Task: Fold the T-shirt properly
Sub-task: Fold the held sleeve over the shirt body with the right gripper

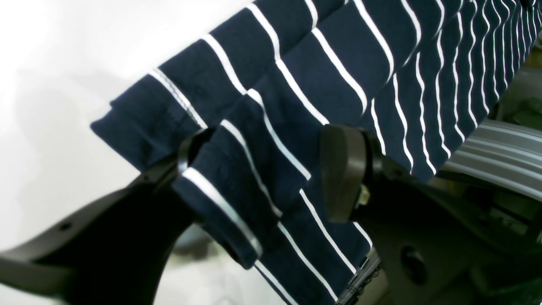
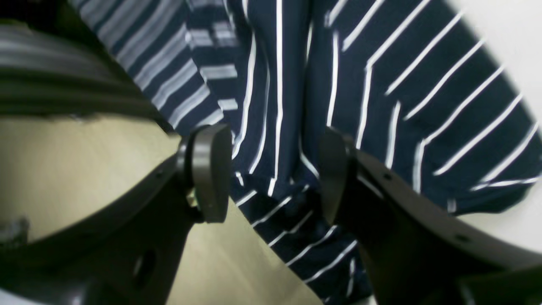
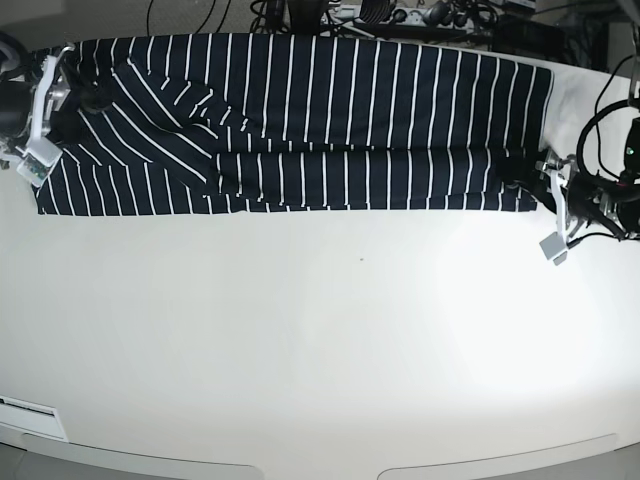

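The navy T-shirt (image 3: 300, 110) with thin white stripes lies folded lengthwise in a long band across the far part of the white table (image 3: 320, 340). My left gripper (image 1: 266, 169) is at the band's right end (image 3: 525, 170). Its jaws stand wide apart, with a folded hem of the shirt (image 1: 338, 51) between them and draped over one finger. My right gripper (image 2: 271, 173) is at the band's left end (image 3: 85, 100). Its jaws also stand apart, with bunched shirt fabric (image 2: 423, 84) between them. The neck label is not visible.
Cables and gear (image 3: 400, 15) run behind the table's far edge. A ribbed metal rail (image 1: 499, 148) lies just past the shirt in the left wrist view. A tan surface (image 2: 84, 161) shows below the table edge in the right wrist view.
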`<state>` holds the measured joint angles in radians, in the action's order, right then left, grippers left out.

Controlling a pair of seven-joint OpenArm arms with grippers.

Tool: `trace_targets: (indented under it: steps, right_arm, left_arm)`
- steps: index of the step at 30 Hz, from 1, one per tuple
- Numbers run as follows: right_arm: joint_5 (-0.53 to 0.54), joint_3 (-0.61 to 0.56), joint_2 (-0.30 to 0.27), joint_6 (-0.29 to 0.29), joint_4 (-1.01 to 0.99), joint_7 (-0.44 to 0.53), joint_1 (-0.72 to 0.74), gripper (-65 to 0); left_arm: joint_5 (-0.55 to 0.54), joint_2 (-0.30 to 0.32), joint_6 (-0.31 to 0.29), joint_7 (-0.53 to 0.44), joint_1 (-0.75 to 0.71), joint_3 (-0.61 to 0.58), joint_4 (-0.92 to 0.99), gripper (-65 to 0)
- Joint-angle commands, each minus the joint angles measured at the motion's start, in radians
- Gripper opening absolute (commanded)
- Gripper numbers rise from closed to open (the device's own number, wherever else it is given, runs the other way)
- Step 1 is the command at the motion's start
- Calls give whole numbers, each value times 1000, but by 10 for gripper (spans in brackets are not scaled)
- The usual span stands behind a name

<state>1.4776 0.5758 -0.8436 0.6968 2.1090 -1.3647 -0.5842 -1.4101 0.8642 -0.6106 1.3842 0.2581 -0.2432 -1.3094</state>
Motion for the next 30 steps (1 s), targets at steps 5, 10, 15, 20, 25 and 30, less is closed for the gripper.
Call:
trace_targets:
  steps: [5,10,15,20,25,30]
  right_arm:
    - [6,178,0,1,11,0,3,-382]
    - [6,194,144,1,9,68,2,-650]
    - [-200,190,299,1,9,288,3,-650]
    - [-314,104,373,1,-16,341,3,-650]
    - [-512,-35,378,1,-120,425,67,-650]
    - [-594,-111,381,1,-254,457,164,-650]
  left_arm:
    - [-16,24,-3,-2,19,10,-11,-260]
    - [-16,24,-3,-5,19,10,-11,-260]
    - [-16,19,-6,-9,22,10,-11,-260]
    - [-14,19,-6,-24,28,18,-11,-260]
    - [-5,19,-6,-26,75,23,-11,-260]
    - [-5,19,-6,-24,103,23,-11,-260]
